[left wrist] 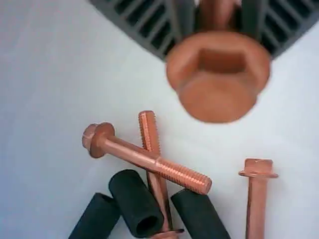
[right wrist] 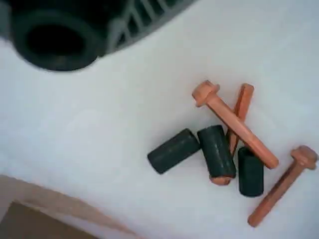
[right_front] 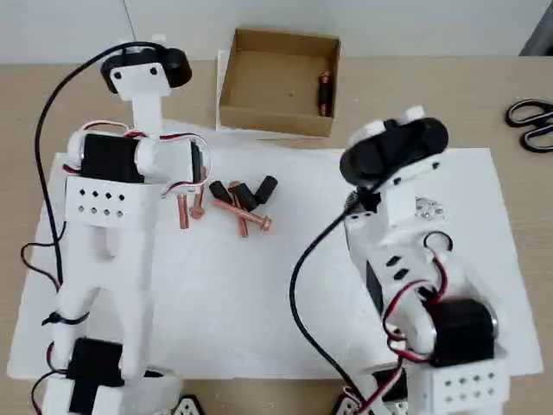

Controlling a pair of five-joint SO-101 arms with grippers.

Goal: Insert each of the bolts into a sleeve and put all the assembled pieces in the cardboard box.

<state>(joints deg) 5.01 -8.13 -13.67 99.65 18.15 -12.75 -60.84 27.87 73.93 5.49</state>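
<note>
- The left pincer (left wrist: 218, 15) is clamped on a copper bolt (left wrist: 218, 74). The shank sits between the dark ribbed jaws and the flanged hex head faces the wrist camera, above the white sheet (right_front: 259, 303).
- The right pincer (right wrist: 70, 15) has closed on a black sleeve (right wrist: 57, 42), a short matte tube with its open bore turned toward the camera.
- In the high view the remaining parts lie left of centre on the sheet, just right of the left arm.
- Three loose sleeves (right_front: 246, 194) lie there close together, dull black and stubby.
- Two crossed bolts (right_front: 246, 218) lie one over the other just below those sleeves. Each is bright copper with a smooth shank, a threaded end and a flanged hex head.
- A lone bolt (left wrist: 256, 199) lies flat on the sheet near the pile, apart from it.
- The cardboard box (right_front: 275, 119) stands open at the top centre of the high view, at the sheet's far edge.
- One assembled piece (right_front: 325, 93), a copper bolt through a black sleeve, lies inside against the box's right wall.
- Scissors (right_front: 531, 124) rest on the table (right_front: 518, 78) at the right edge.
</note>
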